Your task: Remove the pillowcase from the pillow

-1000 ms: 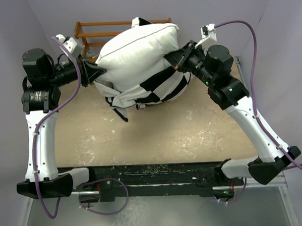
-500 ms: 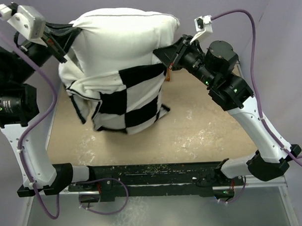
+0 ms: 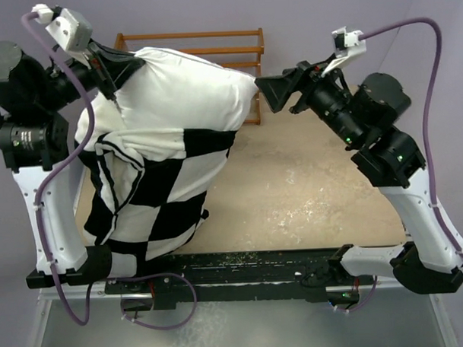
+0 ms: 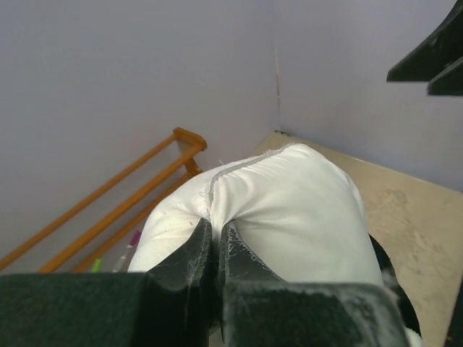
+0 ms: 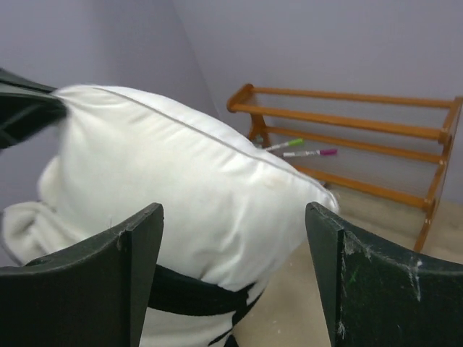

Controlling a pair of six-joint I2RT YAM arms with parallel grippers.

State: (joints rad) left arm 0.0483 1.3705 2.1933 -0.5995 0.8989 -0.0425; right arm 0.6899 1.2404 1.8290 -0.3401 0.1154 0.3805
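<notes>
plump, seamed white pillow (image 3: 190,91) hangs half out of the fleecy checkered pillowcase (image 3: 164,199); i see my left gripper (image 3: 110,67) pinching its seam, right gripper (image 3: 264,95) spread, holding nothing.

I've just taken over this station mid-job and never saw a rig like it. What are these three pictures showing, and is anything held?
Two robot arms are bolted at the near edge of a table. The overhead picture looks down from behind them; the other two come from a camera on each wrist, showing that arm's own black fingers. The left gripper is shut on a seamed corner of the white pillow. The checkered pillowcase covers only the pillow's lower part and hangs toward the near left. The right gripper is open beside the pillow, holding nothing. A wooden rack stands at the far edge.
</notes>
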